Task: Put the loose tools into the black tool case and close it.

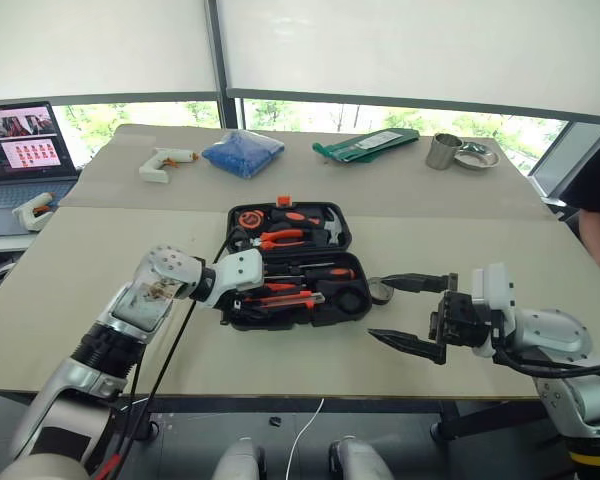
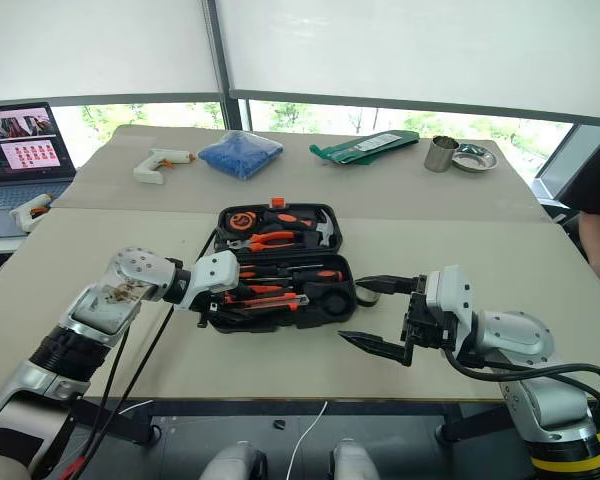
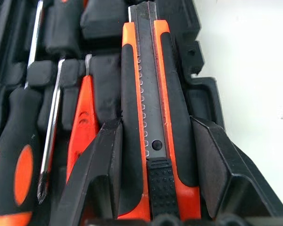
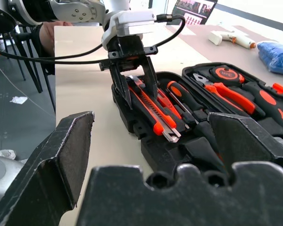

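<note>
The black tool case (image 1: 298,322) lies open at the middle of the table, with screwdrivers (image 1: 320,272) resting in its near half. An orange-and-black utility knife (image 3: 146,117) lies along the front row of that half. My left gripper (image 1: 248,297) reaches in from the case's left end and is shut on the knife's rear end, one finger (image 3: 101,160) on each side. A slim orange tester screwdriver (image 3: 82,122) lies beside the knife. My right gripper (image 1: 372,307) hovers open and level just right of the case, pointing at it. A small dark tape roll (image 1: 379,291) sits by its upper fingertip.
Orange-handled pliers (image 1: 283,238) and a round tape measure (image 1: 250,218) fill the case's far half. At the back lie a white glue gun (image 1: 165,162), a blue bag (image 1: 242,152), a green packet (image 1: 370,145), a metal cup (image 1: 442,150) and a dish (image 1: 477,156). A laptop (image 1: 20,145) stands far left.
</note>
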`<state>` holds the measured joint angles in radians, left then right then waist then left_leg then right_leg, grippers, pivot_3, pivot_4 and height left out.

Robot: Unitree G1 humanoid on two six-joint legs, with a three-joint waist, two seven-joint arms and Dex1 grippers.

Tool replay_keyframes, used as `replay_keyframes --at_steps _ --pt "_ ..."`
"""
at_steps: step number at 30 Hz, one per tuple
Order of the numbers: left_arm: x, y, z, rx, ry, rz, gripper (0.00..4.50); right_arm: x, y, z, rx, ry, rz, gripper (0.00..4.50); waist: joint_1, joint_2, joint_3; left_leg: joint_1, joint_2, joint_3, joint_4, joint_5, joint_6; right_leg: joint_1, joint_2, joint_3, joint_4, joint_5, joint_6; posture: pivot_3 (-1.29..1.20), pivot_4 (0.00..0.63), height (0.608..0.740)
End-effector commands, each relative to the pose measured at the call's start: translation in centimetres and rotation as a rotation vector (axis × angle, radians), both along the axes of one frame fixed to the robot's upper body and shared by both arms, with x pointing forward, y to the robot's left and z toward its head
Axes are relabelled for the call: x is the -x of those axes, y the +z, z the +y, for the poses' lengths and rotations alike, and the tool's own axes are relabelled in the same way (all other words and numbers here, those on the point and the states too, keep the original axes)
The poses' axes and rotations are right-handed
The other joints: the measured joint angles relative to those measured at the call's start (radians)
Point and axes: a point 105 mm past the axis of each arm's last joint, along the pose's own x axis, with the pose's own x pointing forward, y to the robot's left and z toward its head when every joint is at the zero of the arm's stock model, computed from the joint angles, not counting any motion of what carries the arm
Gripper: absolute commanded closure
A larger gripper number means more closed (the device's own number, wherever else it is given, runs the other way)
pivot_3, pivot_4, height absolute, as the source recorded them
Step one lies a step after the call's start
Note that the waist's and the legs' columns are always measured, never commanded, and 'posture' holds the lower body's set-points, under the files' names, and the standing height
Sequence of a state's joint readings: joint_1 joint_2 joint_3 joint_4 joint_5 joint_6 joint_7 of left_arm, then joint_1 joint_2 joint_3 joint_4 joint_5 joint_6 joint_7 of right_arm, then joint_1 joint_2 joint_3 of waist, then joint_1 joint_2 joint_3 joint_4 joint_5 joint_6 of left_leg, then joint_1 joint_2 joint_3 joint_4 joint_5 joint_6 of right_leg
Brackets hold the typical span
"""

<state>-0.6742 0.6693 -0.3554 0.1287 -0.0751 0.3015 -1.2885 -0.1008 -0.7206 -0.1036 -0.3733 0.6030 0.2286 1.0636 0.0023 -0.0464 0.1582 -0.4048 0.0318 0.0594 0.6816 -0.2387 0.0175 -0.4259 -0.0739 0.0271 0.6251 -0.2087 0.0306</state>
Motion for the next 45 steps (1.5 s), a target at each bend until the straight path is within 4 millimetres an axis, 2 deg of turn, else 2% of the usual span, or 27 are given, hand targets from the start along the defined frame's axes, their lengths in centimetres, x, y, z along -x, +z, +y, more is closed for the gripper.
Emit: replay_keyframes --at_steps 1,7,10,12,14,15,17,18,23,24,27,32,34,35,41,45 --pt "-0.4 0.7 -0.8 -0.013 -0.033 -0.044 2.79 0.3 1.1 0.0 -0.008 -0.001 -0.043 0.00 0.001 0.000 0.000 0.000 0.000 0.000 0.000 0.000 0.000 0.000 0.000 0.000 0.000 0.000 0.000 0.00 0.150 0.740" --pt "-0.8 0.3 -0.9 -0.040 -0.018 -0.028 2.79 0.3 1.0 0.2 -0.014 -0.004 -0.040 0.00 0.006 0.000 0.000 0.000 0.000 0.000 0.000 0.000 0.000 0.000 0.000 0.000 0.000 0.000 0.000 0.00 0.150 0.740" --pt "-0.6 0.7 -1.3 0.003 -0.007 0.004 2.79 0.4 0.9 0.2 -0.017 -0.006 -0.036 0.00 0.007 0.000 0.000 0.000 0.000 0.000 0.000 0.000 0.000 0.000 0.000 0.000 0.001 0.000 0.000 0.00 0.150 0.740" --pt "-0.1 0.4 -1.1 -0.014 -0.019 0.023 1.78 0.4 0.9 0.2 -0.018 -0.008 -0.034 0.00 0.007 0.000 0.000 0.000 0.000 0.000 0.001 0.000 0.000 0.000 0.000 0.000 0.001 0.000 0.000 0.00 0.150 0.740" --pt "0.1 0.4 -1.1 -0.014 -0.029 0.018 1.21 0.4 0.8 0.2 -0.019 -0.010 -0.032 0.00 0.006 0.000 0.000 0.000 0.000 0.000 0.001 0.000 0.000 0.000 0.000 0.000 0.001 0.000 0.001 0.00 0.150 0.740" --pt "0.1 0.6 -1.2 0.000 -0.032 0.014 0.77 0.4 0.8 0.2 -0.019 -0.010 -0.031 0.00 0.006 0.000 0.000 0.001 0.000 0.000 0.001 0.000 0.000 0.000 0.000 0.000 0.001 0.000 0.000 0.00 0.150 0.740" --pt "-0.2 1.7 -1.7 0.075 -0.033 -0.018 0.14 0.3 0.8 0.2 -0.020 -0.011 -0.030 0.00 0.006 0.000 0.000 0.000 0.000 0.000 0.000 0.000 0.000 0.000 0.001 0.000 0.000 0.000 0.000 0.00 0.150 0.740" --pt "-0.3 2.3 -1.9 0.108 -0.042 -0.034 0.03 0.3 0.8 0.2 -0.021 -0.011 -0.030 0.00 0.007 0.000 0.000 0.000 0.000 0.000 0.000 0.000 0.000 0.000 0.000 0.000 0.000 0.000 0.000 0.00 0.150 0.740" --pt "-0.6 5.7 -2.3 0.307 -0.075 -0.049 0.03 0.0 0.8 0.2 -0.028 -0.011 -0.029 0.00 0.008 0.000 0.000 0.000 0.000 -0.001 0.001 0.000 0.000 0.000 0.000 0.000 0.000 0.000 0.000 0.00 0.150 0.740" --pt "-0.7 6.0 -2.1 0.331 -0.078 -0.072 0.28 0.0 0.8 0.2 -0.031 -0.013 -0.030 0.00 0.008 0.000 0.000 0.000 0.000 -0.001 0.001 0.000 0.000 0.000 0.000 0.000 0.001 0.000 0.000 0.00 0.150 0.740" --pt "-0.6 5.1 -1.3 0.337 -0.107 -0.097 1.12 -0.2 0.9 0.2 -0.041 -0.018 -0.035 0.00 0.004 0.001 0.000 0.001 0.000 0.000 0.001 0.000 0.000 0.001 0.001 0.000 0.001 0.000 0.000 0.00 0.150 0.740" --pt "-0.7 3.1 -1.5 0.367 -0.091 -0.097 3.12 -0.2 0.8 0.3 -0.050 -0.023 -0.036 0.00 0.006 0.001 0.000 0.000 0.000 -0.001 0.001 0.000 0.000 0.001 0.000 0.000 0.001 0.000 0.000 0.00 0.150 0.740" --pt "-0.8 1.7 -1.8 0.341 -0.078 -0.102 3.75 -0.2 0.7 0.3 -0.053 -0.027 -0.036 0.00 0.010 0.001 0.000 0.000 0.000 0.000 0.002 0.000 0.000 0.001 0.000 0.000 0.001 0.000 0.000 0.00 0.150 0.740" --pt "-1.1 1.2 -2.0 0.339 -0.058 -0.108 4.48 -0.2 0.7 0.2 -0.055 -0.030 -0.035 0.00 0.010 0.001 0.000 -0.001 0.000 -0.001 0.002 0.000 0.000 0.001 0.000 -0.001 0.001 0.000 0.000 0.00 0.150 0.740" --pt "-1.4 -0.9 -3.0 0.306 -0.005 -0.077 4.49 0.0 0.6 0.3 -0.059 -0.035 -0.032 0.00 0.009 0.001 0.000 0.000 0.000 -0.001 0.002 0.000 0.000 0.001 0.000 -0.001 0.001 0.000 0.000 0.00 0.150 0.740" --pt "-0.7 -1.9 -3.2 0.269 -0.038 -0.074 4.49 0.0 0.6 0.2 -0.060 -0.039 -0.031 0.00 0.008 0.001 -0.001 0.001 0.000 -0.001 0.002 0.000 0.000 0.002 0.000 0.000 0.001 0.000 0.000 0.00 0.150 0.740"
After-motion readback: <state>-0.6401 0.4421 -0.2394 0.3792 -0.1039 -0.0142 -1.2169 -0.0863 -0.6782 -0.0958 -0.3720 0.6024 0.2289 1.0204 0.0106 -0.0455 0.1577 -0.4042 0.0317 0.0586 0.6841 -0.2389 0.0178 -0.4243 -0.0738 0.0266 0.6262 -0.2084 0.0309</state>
